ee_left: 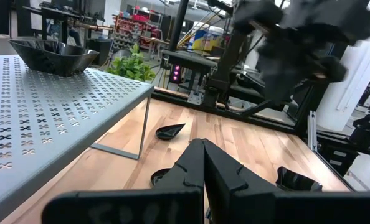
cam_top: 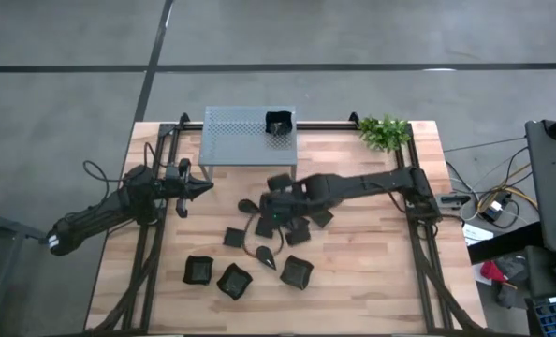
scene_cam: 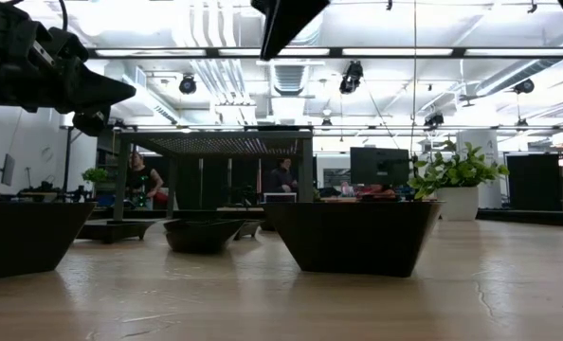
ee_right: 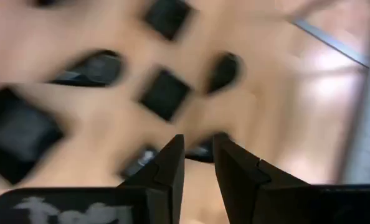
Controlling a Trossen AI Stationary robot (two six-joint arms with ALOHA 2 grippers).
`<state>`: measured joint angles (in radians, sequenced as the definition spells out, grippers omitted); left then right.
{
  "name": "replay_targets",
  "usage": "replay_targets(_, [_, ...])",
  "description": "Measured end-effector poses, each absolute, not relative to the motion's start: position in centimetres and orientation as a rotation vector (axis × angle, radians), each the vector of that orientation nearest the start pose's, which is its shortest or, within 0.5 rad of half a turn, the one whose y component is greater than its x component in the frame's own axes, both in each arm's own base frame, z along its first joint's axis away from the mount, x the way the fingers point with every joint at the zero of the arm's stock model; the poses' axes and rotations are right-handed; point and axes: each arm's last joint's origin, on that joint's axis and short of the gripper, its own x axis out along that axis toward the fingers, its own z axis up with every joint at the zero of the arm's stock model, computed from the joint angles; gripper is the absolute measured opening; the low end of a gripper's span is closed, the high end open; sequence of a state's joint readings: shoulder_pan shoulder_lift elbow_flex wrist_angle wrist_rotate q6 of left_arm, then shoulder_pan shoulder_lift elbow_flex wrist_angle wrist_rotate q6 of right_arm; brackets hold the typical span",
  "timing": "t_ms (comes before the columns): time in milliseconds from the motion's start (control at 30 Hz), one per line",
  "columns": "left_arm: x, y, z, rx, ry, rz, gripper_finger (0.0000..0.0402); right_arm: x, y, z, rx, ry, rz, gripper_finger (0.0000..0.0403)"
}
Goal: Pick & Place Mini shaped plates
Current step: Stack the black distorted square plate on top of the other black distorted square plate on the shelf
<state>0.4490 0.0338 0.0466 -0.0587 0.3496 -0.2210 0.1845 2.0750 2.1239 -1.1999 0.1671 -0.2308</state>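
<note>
At the near edge of the table [cam_top: 372, 281], around six o'clock, three wavy-rimmed square plates [cam_top: 233, 280] sit in a row. Just beyond them, toward the centre, lies the loose scatter of mini shaped plates [cam_top: 234, 237], flat squares and leaf shapes lying close together, some nearly touching.

The right gripper [cam_top: 270, 213] is above this scatter, near the table's centre. Its fingers [ee_right: 166, 168] are almost closed, with only a narrow gap between them, and they hold nothing. The right wrist view is smeared, so the arm is probably in motion.

The left gripper [cam_top: 206, 188] waits at about nine o'clock, beside the grey shelf [cam_top: 236, 140], its fingers [ee_left: 188, 165] pressed together and empty.

At twelve o'clock, one wavy-rimmed plate [cam_top: 278, 123] already rests on the shelf top; a plant [cam_top: 384, 132] stands at about one o'clock.

The risk lies in the crowding: with a gap this narrow the fingers would likely land on top of a plate instead of straddling its rim, and a descent into the cluster could nudge neighbours, or pinch two at once. The flat squares offer little edge to grip, so a slip seems likely.
</note>
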Motion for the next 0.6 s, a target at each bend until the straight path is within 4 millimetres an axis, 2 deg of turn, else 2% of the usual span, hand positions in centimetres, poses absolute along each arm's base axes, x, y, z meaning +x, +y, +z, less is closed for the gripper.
replay_targets(100, [9.0, 3.2, 17.1, -0.239, 0.031, 0.104, 0.0003, 41.9, 9.1, 31.8, -0.383, 1.121, 0.226, 0.0074])
replay_targets(300, [9.0, 3.2, 17.1, -0.238, 0.031, 0.104, 0.0003, 41.2, 11.7, 31.6, -0.333, 1.135, 0.244, 0.0068])
replay_targets(600, [9.0, 3.2, 17.1, -0.238, 0.031, 0.103, 0.0003, 40.1, 15.3, 29.7, -0.291, 1.185, 0.334, 0.0077])
